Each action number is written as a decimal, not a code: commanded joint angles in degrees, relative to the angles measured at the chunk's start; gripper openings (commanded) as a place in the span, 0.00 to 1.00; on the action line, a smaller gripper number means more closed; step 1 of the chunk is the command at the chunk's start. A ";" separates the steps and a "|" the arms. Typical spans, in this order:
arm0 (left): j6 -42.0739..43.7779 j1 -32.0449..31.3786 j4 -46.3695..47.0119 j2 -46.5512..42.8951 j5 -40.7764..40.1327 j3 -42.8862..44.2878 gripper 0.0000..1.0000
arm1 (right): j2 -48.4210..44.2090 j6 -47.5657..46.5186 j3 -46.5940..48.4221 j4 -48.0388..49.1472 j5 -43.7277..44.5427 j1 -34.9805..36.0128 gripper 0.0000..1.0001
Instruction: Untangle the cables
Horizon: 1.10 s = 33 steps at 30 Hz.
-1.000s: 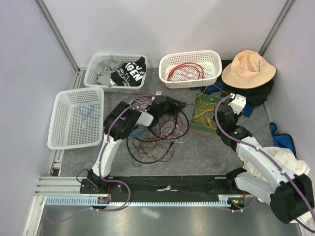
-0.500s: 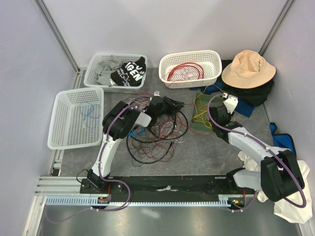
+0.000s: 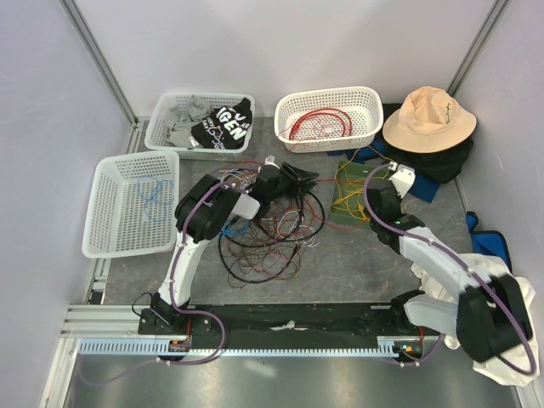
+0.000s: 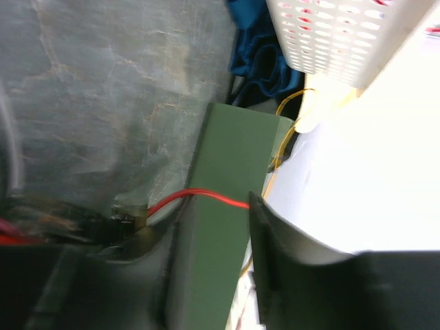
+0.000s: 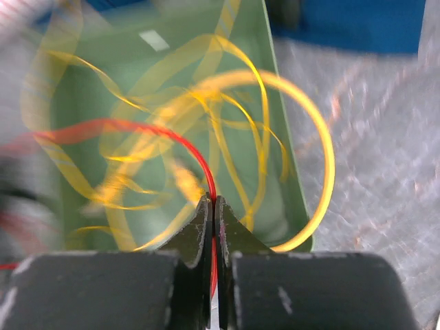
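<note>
The cables [image 3: 270,231] lie in a loose heap of black, red and white wires mid-table, under my left arm. My left gripper [image 3: 299,177] hovers at the heap's far right edge. In the left wrist view it [image 4: 206,234] is open, and a thin red cable [image 4: 206,195] runs across the gap between its fingers without being clamped. My right gripper [image 5: 212,203] is shut on a red cable [image 5: 137,127] above the green tray [image 5: 269,48]. That tray [image 3: 350,204] holds looped yellow cables [image 5: 302,117].
A white basket [image 3: 371,109] with a red coil stands at the back. A second basket [image 3: 104,212] on the left holds a blue cable, and a third [image 3: 163,127] holds cloths. A tan hat [image 3: 427,119] on dark cloth sits back right; white cloth [image 3: 480,276] lies under the right arm.
My right gripper has shut on the red cable over the green tray, and its arm has shifted slightly. My left gripper has opened wider.
</note>
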 commanded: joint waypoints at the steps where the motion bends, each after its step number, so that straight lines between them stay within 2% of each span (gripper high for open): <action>1: 2.23 1.47 -6.17 -3.88 -1.22 -4.25 0.59 | -14.61 0.03 1.93 0.67 -0.56 2.31 0.00; 3: 4.78 2.26 -8.44 -6.61 -0.08 -5.04 0.64 | -16.49 -0.49 6.93 -2.23 -1.52 3.02 0.00; 9: 12.86 4.37 -15.56 -23.38 -1.48 -11.37 0.72 | -18.17 -1.11 20.20 -7.86 -9.76 4.95 0.00; 12: 17.35 5.78 -20.40 -33.14 -2.80 -15.32 0.88 | -15.45 -1.90 28.90 -9.62 -13.47 5.83 0.00; 13: 18.49 6.30 -21.19 -35.60 -3.93 -16.55 0.99 | -14.22 -2.16 33.36 -9.98 -15.30 6.27 0.00; 14: 21.11 6.48 -21.55 -41.11 -4.73 -19.26 1.00 | -13.51 -2.51 35.66 -10.33 -15.93 6.36 0.00; 19: 29.82 6.66 -22.96 -56.08 -11.32 -27.35 1.00 | -7.28 -3.39 51.90 -13.49 -20.93 6.54 0.00; 24: 39.40 6.40 -15.33 -68.29 -11.68 -32.99 1.00 | -1.57 -1.29 63.44 -16.48 -25.42 6.54 0.00; 28: 54.22 2.72 -10.74 -72.44 -10.28 -35.63 1.00 | 2.05 0.56 72.05 -19.91 -28.85 6.54 0.00; 33: 73.75 -5.01 -8.73 -74.65 -11.50 -35.89 1.00 | 4.42 2.93 76.28 -21.93 -32.80 6.54 0.00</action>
